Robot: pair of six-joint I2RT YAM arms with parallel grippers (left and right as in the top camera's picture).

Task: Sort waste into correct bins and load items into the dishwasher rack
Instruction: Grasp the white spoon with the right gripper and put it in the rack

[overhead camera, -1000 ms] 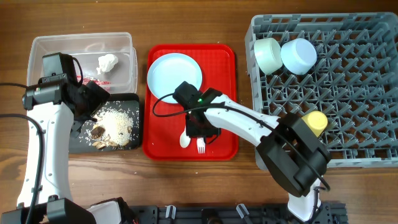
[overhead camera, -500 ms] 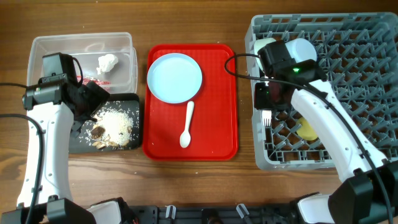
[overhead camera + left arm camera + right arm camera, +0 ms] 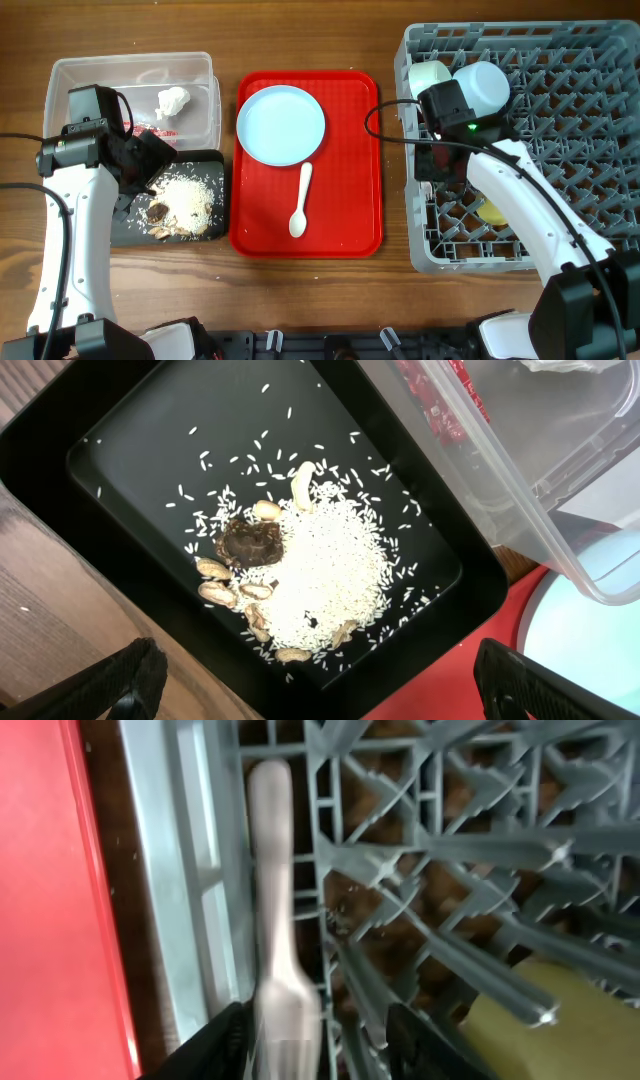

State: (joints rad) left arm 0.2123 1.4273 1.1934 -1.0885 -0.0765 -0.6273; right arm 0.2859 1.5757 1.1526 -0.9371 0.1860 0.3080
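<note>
My right gripper [image 3: 432, 168] hangs over the left edge of the grey dishwasher rack [image 3: 580, 150]. In the right wrist view its fingers [image 3: 315, 1030] are spread, and the blurred white fork [image 3: 270, 870] lies between them against the rack wall [image 3: 190, 870]. The mint-green bowl [image 3: 430, 78], pale blue bowl [image 3: 483, 85] and yellow cup [image 3: 492, 212] are in the rack. The pale blue plate [image 3: 281, 124] and white spoon [image 3: 300, 200] lie on the red tray [image 3: 350, 220]. My left gripper [image 3: 318, 660] is open and empty above the black tray [image 3: 130, 430], which holds food scraps [image 3: 320, 570].
The clear tub [image 3: 130, 70] behind the black tray [image 3: 215, 160] holds the white tissue [image 3: 172, 101] and the red-and-white wrapper [image 3: 160, 135]. The tub stands beside the black tray. My left arm covers the tray's left part.
My right arm carried the fork from the red tray to the rack's left edge, and its fingers now stand apart around it. The left arm has not moved.
</note>
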